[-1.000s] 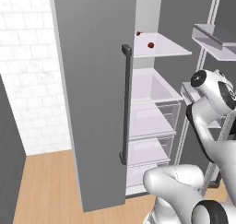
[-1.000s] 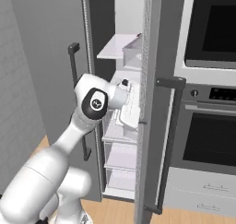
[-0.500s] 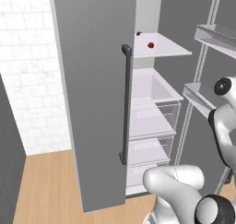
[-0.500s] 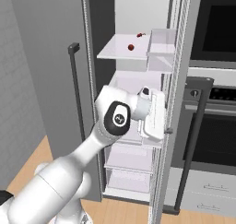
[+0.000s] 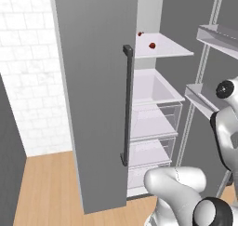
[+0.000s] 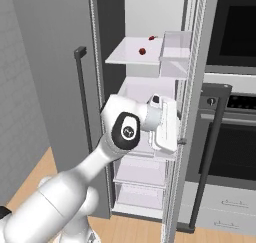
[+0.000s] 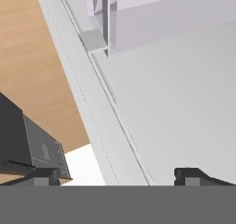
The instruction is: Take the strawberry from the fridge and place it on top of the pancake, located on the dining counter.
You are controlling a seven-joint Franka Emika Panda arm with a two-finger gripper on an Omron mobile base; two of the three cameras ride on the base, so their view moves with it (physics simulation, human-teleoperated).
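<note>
Wall: white square-tiled wall (image 5: 32, 71) at far left of the left base view, matt and flat, above a warm wood-plank floor (image 5: 46, 188).
Fridge: tall grey fridge (image 5: 93, 95) with smooth slab doors, the right one swung open, the left one shut; white interior, thin flat shelves, clear boxy drawers stacked low.
Handle: long dark vertical bar handle (image 5: 126, 104) on the edge of the left door, slim and square-edged.
Strawberry: two small red rounded things lie on the top white shelf (image 5: 172, 48). The nearer strawberry (image 5: 152, 45) lies toward the middle of the shelf; a second red piece (image 5: 140, 34) lies further back by the rear wall. The same pair shows in the right base view, strawberry (image 6: 142, 51) in front, the other (image 6: 152, 38) behind. They lie apart from each other.
Door bins: pale translucent ledge-shaped bins (image 5: 218, 36) on the inner face of the right door.
Arm: glossy white rounded arm (image 6: 120, 132) with dark joint discs, hand reaching in at mid-shelf height, well below the strawberry shelf.
Gripper: in the hand view the gripper (image 7: 117, 176) shows two small dark blocky tips set wide apart, open, nothing between them; they face a smooth white surface and a grey door edge.
Oven: dark glass wall oven (image 6: 232, 132) with a light grey bar handle, right of the fridge.
</note>
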